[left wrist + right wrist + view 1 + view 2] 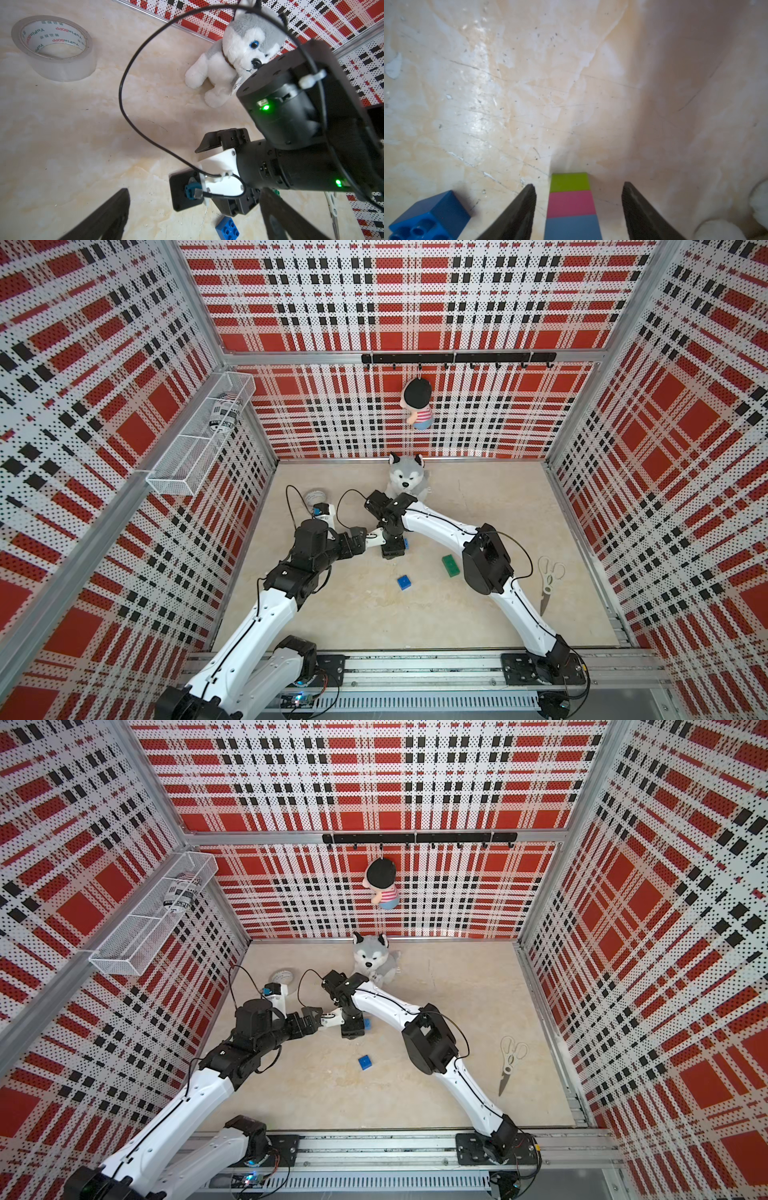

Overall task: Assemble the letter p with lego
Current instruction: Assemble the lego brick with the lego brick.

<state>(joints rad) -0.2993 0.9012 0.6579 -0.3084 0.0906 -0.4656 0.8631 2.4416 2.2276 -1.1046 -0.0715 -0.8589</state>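
The right gripper [578,184] points down at the table [478,497], a little way at 6 o'clock from the husky [405,481]. Its jaws stand apart on either side of the stack [571,202]. Bare table shows in both gaps, so they clamp nothing. The stack is three bricks joined in a row: lime at the far end, pink in the middle, light blue nearest the wrist camera. Whether it stands or lies flat I cannot tell, and in both top views the gripper hides nearly all of it.

The left gripper [194,191] hangs close at 9 o'clock of the right one, jaws wide apart and empty.

The blue brick [404,582] sits loose, studs up, near the right gripper at its 6 o'clock. The green brick [451,565] lies at its 4 o'clock, beside the right arm's elbow. No orange brick shows in any view. The tape [62,70] and the scissors [550,578] are no part of the job.

My reading is that the P is roughly half built and this moment falls between bricks, with the stem on the table and ungripped. The next move calls for the right arm to close its jaws on the stack. One arm should then take a loose brick by its smooth sides while the other steadies the stack as the studs are pressed home. The empty left gripper looks well placed for that steadying
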